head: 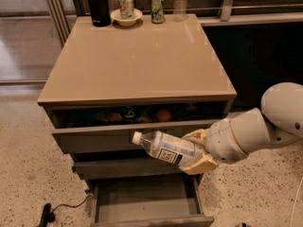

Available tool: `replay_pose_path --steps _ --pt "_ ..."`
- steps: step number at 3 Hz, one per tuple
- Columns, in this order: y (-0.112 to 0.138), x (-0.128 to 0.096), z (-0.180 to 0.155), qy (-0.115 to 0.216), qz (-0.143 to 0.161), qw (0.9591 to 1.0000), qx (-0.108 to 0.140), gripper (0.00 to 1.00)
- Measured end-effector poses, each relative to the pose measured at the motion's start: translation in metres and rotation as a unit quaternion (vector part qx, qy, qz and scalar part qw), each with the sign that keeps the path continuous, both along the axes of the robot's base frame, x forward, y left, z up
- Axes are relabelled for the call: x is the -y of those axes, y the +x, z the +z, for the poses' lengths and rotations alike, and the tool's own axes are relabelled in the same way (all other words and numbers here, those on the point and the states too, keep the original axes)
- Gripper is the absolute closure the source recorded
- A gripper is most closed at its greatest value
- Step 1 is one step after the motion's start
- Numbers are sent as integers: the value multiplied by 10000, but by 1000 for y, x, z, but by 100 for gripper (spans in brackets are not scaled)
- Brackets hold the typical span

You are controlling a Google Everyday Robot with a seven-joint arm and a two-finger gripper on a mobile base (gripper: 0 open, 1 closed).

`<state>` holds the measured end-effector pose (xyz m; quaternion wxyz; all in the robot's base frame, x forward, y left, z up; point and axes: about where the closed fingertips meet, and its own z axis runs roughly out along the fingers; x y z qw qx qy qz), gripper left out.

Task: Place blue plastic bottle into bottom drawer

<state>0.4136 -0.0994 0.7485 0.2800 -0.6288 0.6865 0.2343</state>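
Observation:
The blue plastic bottle has a white cap pointing left and a pale label with a dark panel. It lies nearly level, held in my gripper, which is shut on its base end. It hangs in front of the top and middle drawer fronts, above the bottom drawer. That drawer is pulled open and shows a bare grey inside. My white arm reaches in from the right.
The top drawer is partly open with fruit inside. The middle drawer sticks out slightly. On the cabinet's back edge stand a black flask, a bowl with a can, a green can and a clear water bottle. A cable lies on the floor at left.

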Motion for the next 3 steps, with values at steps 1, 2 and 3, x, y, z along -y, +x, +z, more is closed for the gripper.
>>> replay_pose_path --steps 1,2,3 --pt "0 0 0 0 0 10000 0 100" --pt "2 -11 -24 32 342 9991 244 100" --pt "4 -20 -47 50 623 9970 446 100"
